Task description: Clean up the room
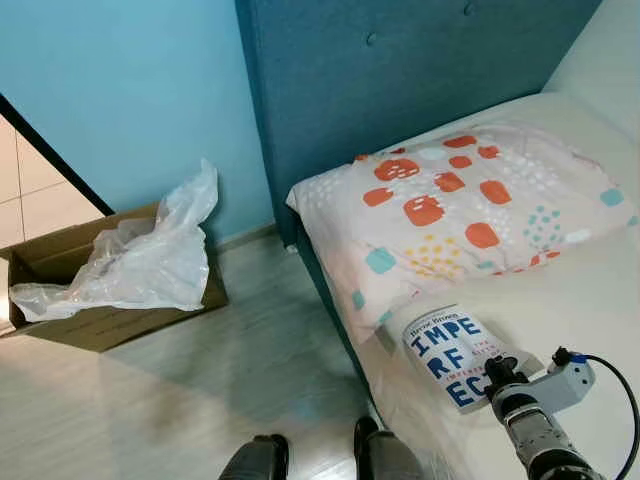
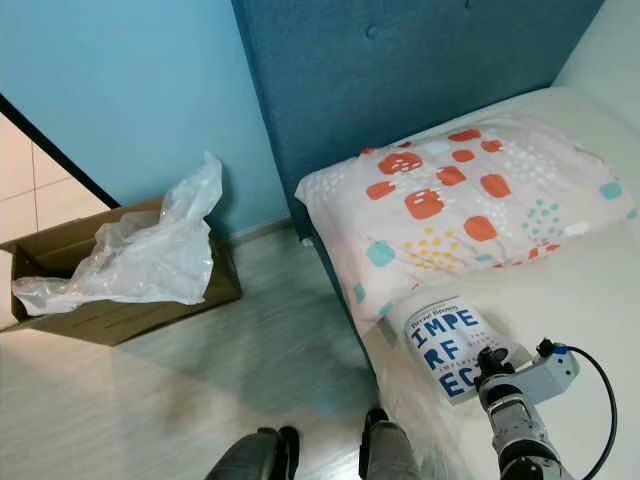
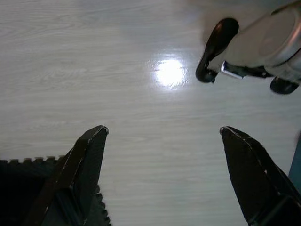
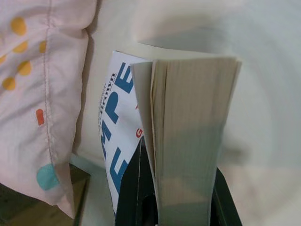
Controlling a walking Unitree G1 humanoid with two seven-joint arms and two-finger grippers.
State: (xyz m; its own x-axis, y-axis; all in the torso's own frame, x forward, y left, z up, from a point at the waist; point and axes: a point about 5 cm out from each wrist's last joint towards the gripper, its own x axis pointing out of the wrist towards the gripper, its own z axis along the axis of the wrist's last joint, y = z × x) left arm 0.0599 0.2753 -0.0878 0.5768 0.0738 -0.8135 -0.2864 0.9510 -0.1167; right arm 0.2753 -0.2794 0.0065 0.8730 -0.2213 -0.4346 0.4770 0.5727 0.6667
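R gripper [image 4: 181, 207] is clamped on a book [image 1: 455, 357], white cover w/ big blue letters, held over the bed [image 1: 590, 300] at approx 5 o'clock in the head views; wrist cam shows the page block squeezed between the two black fingers [image 4: 129, 188], the cover bowing away on one side. Book sits just below the pillow [image 1: 460, 205] – pale pink w/ orange, teal & yellow patches – whose near corner is right beside the book's top edge. Pillow lies against the dark teal headboard [image 1: 400, 70] at 12 o'clock. L gripper [image 3: 162, 174] hangs over pale wood floor [image 3: 117, 70], fingers spread wide w/ nothing between them; one of the robot's feet [image 3: 254, 47] shows beyond it. At 9 o'clock, against the light blue wall [image 1: 120, 90], an open cardboard box [image 1: 110, 320] on the floor w/ crumpled clear plastic sheet [image 1: 140, 260] spilling out of it, well apart from the bed.
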